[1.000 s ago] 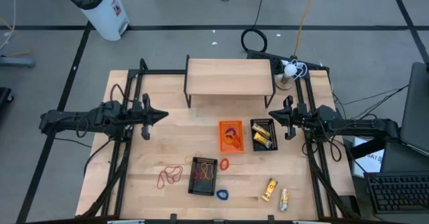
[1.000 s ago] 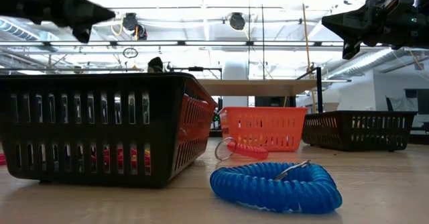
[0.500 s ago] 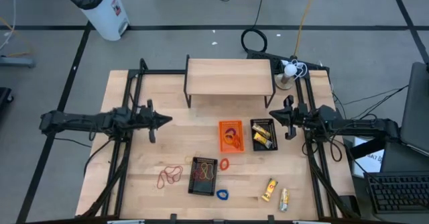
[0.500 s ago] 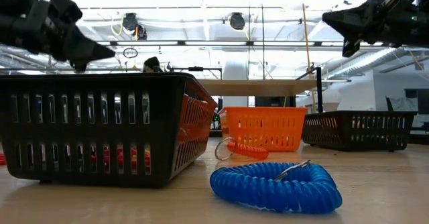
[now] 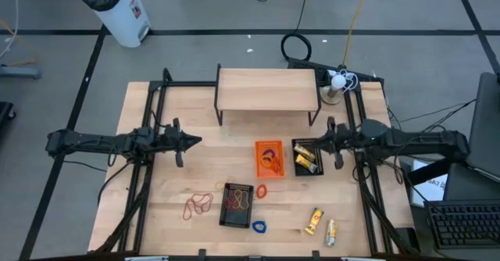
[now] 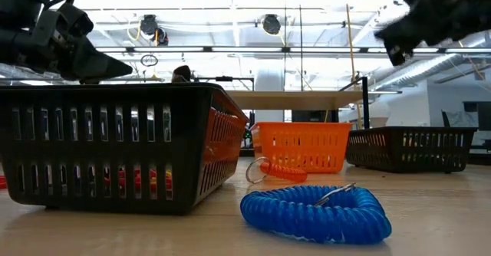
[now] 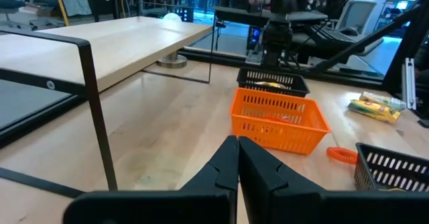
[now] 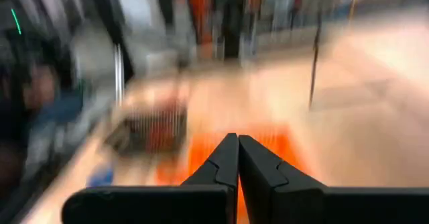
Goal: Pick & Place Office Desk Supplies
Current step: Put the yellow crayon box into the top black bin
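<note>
My left gripper (image 5: pixel 197 141) is shut and empty, in the air left of the orange basket (image 5: pixel 269 159), which holds rubber bands. My right gripper (image 5: pixel 301 144) is shut and empty, over the right rim of the black basket (image 5: pixel 308 157) that holds yellow packets. Red and brown rubber bands (image 5: pixel 198 204) lie on the table left of a second black basket (image 5: pixel 237 205). An orange coil ring (image 5: pixel 262 191) and a blue coil ring (image 5: pixel 258 227) lie beside that basket. Two yellow packets (image 5: pixel 314 220) lie at the near right.
A wooden shelf (image 5: pixel 268 89) on thin black legs stands at the table's far side. A white lamp base with a cable (image 5: pixel 336 85) sits at the far right corner. Bare tabletop (image 5: pixel 203 167) lies between my left gripper and the baskets.
My left gripper has gone a little toward the table's right edge and down. My right gripper has turned and shifted a little, still by the right rim of the yellow-packet basket. Both have stayed shut. No object has moved.
</note>
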`<state>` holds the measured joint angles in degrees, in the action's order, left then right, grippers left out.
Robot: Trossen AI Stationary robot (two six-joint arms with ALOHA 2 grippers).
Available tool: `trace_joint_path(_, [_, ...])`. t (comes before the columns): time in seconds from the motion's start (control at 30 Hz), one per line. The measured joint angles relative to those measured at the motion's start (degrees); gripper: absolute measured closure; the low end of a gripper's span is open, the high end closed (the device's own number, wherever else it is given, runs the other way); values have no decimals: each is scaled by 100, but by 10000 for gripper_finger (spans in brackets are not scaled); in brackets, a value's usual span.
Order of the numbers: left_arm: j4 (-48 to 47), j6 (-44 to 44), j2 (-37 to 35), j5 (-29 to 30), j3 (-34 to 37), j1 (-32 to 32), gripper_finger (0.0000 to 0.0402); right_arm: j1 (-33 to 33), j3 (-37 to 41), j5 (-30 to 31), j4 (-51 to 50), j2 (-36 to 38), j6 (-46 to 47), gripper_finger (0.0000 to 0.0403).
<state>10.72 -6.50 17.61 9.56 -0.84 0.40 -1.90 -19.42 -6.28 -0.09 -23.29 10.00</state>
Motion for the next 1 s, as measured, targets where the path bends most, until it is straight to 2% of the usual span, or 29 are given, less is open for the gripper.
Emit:
trace_joint_path(0.07, [0,18,1,2,0,0,393,297,-408,5,-833,-400,173,403])
trace_joint_path(0.2, [57,26,0,21,-2,0,392,965,-1189,8,-1851,-1289,683,403])
trace_joint_path(0.43, [148,9,0,99,-5,0,392,2001,-1937,-101,-2592,-2910,1672,393])
trace_joint_path(0.53, [136,-2,0,98,-7,0,392,2357,-2048,-145,-2593,-3509,2181,364])
trace_joint_path(0.63, [123,-2,0,96,-7,0,392,2654,-2172,-143,-2191,-3981,2547,323])
trace_joint_path(0.87, [111,-5,0,96,-7,0,392,3460,-2400,-150,-1913,-4794,2232,225])
trace_joint_path(1.0, [107,-7,0,94,-7,0,392,3787,-2540,-132,-1938,-5152,2569,196])
